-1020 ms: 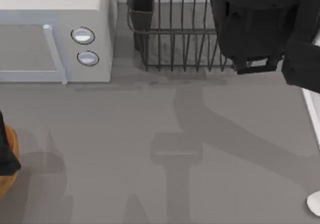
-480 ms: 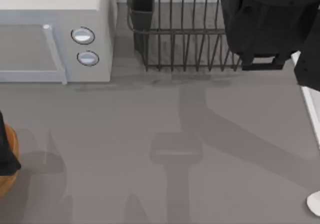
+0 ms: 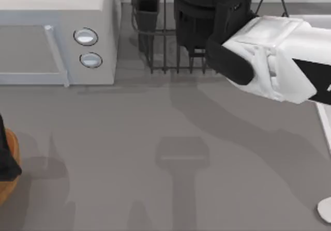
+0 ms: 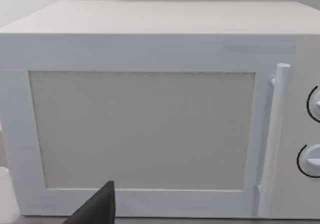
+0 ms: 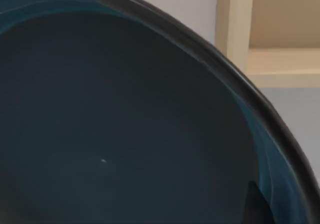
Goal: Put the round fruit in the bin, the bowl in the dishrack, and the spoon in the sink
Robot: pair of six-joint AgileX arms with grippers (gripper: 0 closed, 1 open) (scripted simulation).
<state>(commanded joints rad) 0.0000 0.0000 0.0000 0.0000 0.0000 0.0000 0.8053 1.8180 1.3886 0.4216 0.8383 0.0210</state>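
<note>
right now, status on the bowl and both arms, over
Right arm over the dishrack, bowl close up in its wrist view. Left arm parked by the bin, facing the microwave. Spoon on the table's right edge.

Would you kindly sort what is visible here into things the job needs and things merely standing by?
Belongs to the job:
- deep blue glazed bowl, close before the right wrist camera
- black wire dishrack
- orange-brown round wooden bin, at the table's left edge
- small white spoon end
- pale sink rim

Standing by:
- white box-shaped microwave
- grey table
</note>
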